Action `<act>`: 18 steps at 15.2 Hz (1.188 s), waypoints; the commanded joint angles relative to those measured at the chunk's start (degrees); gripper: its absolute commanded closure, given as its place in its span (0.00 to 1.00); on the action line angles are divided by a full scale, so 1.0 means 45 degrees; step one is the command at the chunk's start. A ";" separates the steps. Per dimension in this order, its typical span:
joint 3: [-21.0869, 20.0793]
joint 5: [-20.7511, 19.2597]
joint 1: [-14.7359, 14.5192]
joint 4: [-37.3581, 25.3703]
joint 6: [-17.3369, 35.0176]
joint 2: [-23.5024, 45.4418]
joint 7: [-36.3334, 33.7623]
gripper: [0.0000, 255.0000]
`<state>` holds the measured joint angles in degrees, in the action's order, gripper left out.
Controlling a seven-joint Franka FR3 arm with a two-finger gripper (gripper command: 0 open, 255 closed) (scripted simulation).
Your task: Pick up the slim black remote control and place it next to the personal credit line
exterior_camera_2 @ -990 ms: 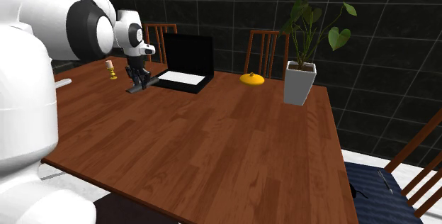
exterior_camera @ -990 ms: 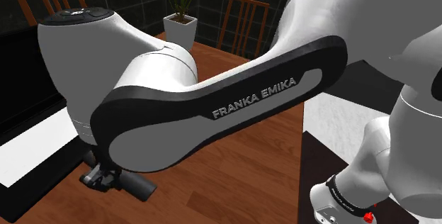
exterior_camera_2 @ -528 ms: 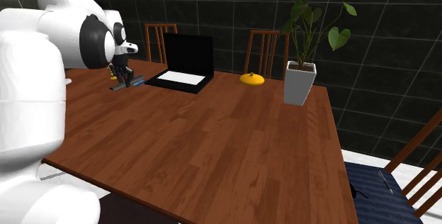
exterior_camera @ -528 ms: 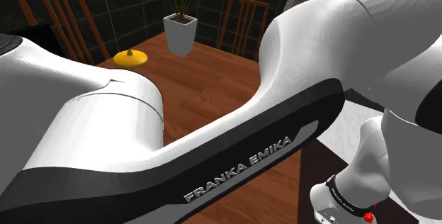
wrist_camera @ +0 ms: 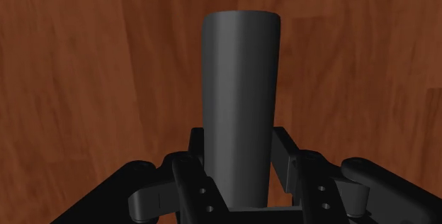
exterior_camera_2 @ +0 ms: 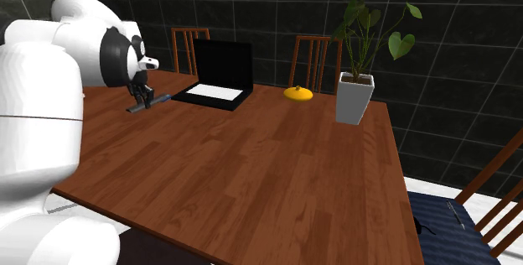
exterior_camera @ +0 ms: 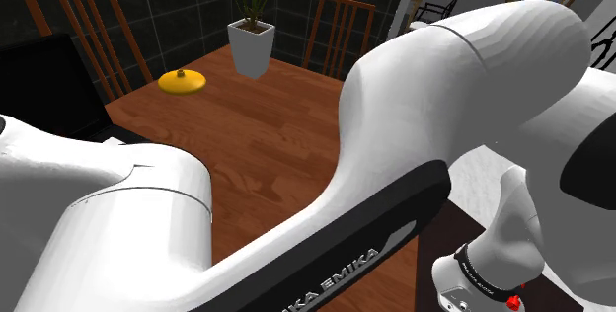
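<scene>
Seen from the tableside: the robot's black gripper (wrist_camera: pixel 237 160) is closed around a slim dark remote (wrist_camera: pixel 239 81), its fingers (wrist_camera: pixel 195 144) pressing the long sides near the middle while the ends jut out on both sides of the hand, over the wooden table (wrist_camera: pixel 71 81). The remote looks light, rigid and smooth. It should keep its shape but could pivot or slide, though a hold so near the middle seems fairly steady. Whether it hangs clear of the wood is hard to say.

Dark tiled walls (exterior_camera_2: pixel 469 20) back a reddish wooden table (exterior_camera_2: pixel 277 171) ringed by wooden chairs (exterior_camera_2: pixel 312 41)
</scene>
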<state>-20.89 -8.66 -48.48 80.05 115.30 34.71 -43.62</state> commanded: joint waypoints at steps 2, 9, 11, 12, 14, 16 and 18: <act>0.0046 -0.0063 0.0000 0.0221 0.0416 0.0193 -0.0007 1.00; 0.0135 -0.0190 -0.0024 0.0634 0.1186 0.0564 -0.0051 1.00; 0.0136 -0.0190 -0.0024 0.0632 0.1186 0.0566 -0.0051 1.00; 0.0136 -0.0190 -0.0024 0.0632 0.1186 0.0566 -0.0051 1.00; 0.0136 -0.0190 -0.0024 0.0632 0.1186 0.0566 -0.0051 1.00; 0.0136 -0.0190 -0.0024 0.0632 0.1186 0.0566 -0.0051 1.00; 0.0136 -0.0191 -0.0025 0.0632 0.1186 0.0567 -0.0051 0.00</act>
<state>-20.28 -9.52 -48.59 82.89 120.64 37.26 -43.85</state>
